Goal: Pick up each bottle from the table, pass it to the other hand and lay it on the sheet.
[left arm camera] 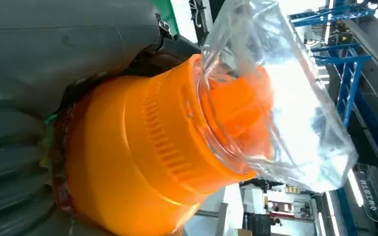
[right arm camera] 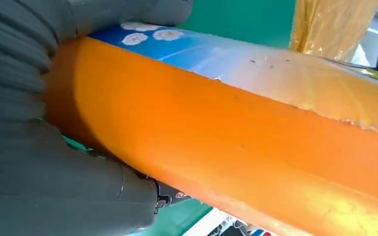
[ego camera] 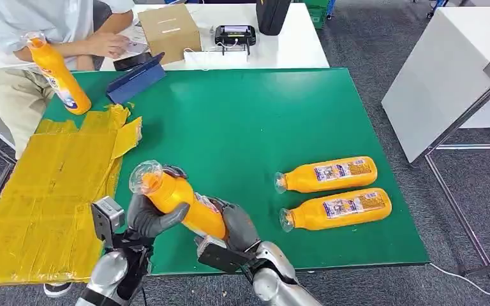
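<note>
Between both hands I see one orange bottle point(ego camera: 182, 204): left hand point(ego camera: 150, 217) grasps its neck, right hand point(ego camera: 237, 224) its base; left wrist view reveals a clear-wrapped cap point(left arm camera: 270, 98).

Upper left: a seated person point(ego camera: 51, 25) at a white table point(ego camera: 293, 48) bearing a cardboard box point(ego camera: 169, 30) and a black device point(ego camera: 235, 35), a dark blue tablet case point(ego camera: 135, 80) on the green table; right: a second white table point(ego camera: 440, 76) on grey floor point(ego camera: 370, 38).

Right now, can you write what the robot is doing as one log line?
stage: handover | orange bottle: held by left robot hand and right robot hand | three bottles on green mat | yellow sheet: empty
</note>
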Controlling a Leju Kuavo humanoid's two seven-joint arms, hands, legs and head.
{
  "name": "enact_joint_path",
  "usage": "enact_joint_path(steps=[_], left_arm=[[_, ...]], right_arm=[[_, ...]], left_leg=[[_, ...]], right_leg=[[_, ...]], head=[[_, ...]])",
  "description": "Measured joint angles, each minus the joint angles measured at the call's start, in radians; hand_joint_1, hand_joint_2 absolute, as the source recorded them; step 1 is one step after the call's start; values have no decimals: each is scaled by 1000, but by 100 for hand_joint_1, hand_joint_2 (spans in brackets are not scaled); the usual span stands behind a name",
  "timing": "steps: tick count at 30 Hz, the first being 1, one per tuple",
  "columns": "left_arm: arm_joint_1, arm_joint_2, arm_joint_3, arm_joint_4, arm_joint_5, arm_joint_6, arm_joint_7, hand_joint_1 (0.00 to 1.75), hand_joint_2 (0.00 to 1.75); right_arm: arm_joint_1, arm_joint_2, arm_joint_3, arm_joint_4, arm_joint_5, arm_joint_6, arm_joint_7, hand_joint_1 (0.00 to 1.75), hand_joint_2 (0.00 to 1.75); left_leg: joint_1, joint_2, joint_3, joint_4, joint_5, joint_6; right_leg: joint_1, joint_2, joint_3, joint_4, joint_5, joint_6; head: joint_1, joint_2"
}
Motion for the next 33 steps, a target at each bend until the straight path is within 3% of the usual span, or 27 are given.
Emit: enact_joint_path(steps=[4, 5, 6, 7, 8, 13, 16, 19, 23, 26, 29, 31, 33], left_arm=[[-7, -4, -3, 0, 0, -2, -1, 175, 175], [-9, -5, -3, 0, 0, -2, -1, 175, 175], [-10, -6, -4, 0, 0, -2, -1, 175, 175], [-11, -7, -5, 0, 0, -2, -1, 175, 175], [-14, -8, -6, 0, 0, -2, -1, 175, 175], [-27, -3, 2, 8, -50, 61, 0, 175, 175], [-39, 2, 14, 0, -283, 286, -27, 175, 175], [-72, 18, 33, -21, -570, 459, 23, 175, 175], [-124, 52, 74, -31, -1177, 575, 233, 175, 175], [-154, 77, 96, -24, -1485, 556, 354, 175, 175], [-190, 140, 79, 2, -1593, 489, 531, 175, 175], [-242, 216, -3, 39, -1605, 420, 712, 175, 175], [-295, 279, -86, 100, -1610, 354, 772, 175, 175]], right_arm=[[13, -10, -2, -37, -6, -13, -4, 175, 175], [15, -11, -2, -41, -6, -14, -4, 120, 175], [17, -12, -2, -46, -9, -16, -6, 17, 175], [22, -13, -3, -53, -16, -19, -10, 17, 175], [28, -15, -5, -64, -26, -24, -19, 0, 175], [52, -21, -3, -204, -55, -66, -76, 0, 175], [80, -32, -11, -292, -48, -126, -101, 0, 175], [113, -52, -40, -395, -18, -185, -108, 0, 175], [172, -75, -109, -535, -12, -216, -120, 0, 175], [199, -88, -152, -612, -9, -227, -127, 0, 175], [215, -93, -183, -667, -10, -231, -132, 0, 175], [222, -96, -200, -695, -15, -233, -133, 0, 175], [224, -97, -214, -720, -21, -235, -133, 0, 175]], left_leg=[[0, 0, 0, 0, 0, 0], [0, 0, 0, 0, 0, 0], [0, 0, 0, 0, 0, 0], [0, 0, 0, 0, 0, 0], [0, 0, 0, 0, 0, 0], [0, 1, 0, 0, 0, 0], [0, -1, -1, 0, 0, 0], [0, -1, -1, 0, 0, 0], [0, -1, -1, 0, 0, 0], [0, -1, -1, 0, 0, 0], [0, 0, 0, 0, 0, 0], [1, 1, 0, 0, 1, -1], [1, 0, 0, 0, 2, -2]], right_leg=[[0, 0, 0, 0, 0, 0], [0, 0, 0, 0, 0, 0], [0, 0, 0, 0, 0, 0], [0, 0, 0, 0, 0, 0], [0, 0, 0, 0, 0, 0], [0, 0, -1, 0, 0, 0], [0, -1, -1, 0, 0, 0], [0, -1, 0, 0, 0, 0], [0, -1, 0, 0, 0, 0], [0, -1, 0, 0, 0, 0], [0, 0, -2, 0, 0, 0], [1, 0, -2, 0, 1, 0], [1, 0, -1, 1, 1, 0]], head=[[0, 0], [0, 0], [0, 0], [0, 0], [0, 0], [0, 0], [0, 0], [0, 0], [0, 0], [0, 0], [1, 0], [0, 0], [0, 0]])
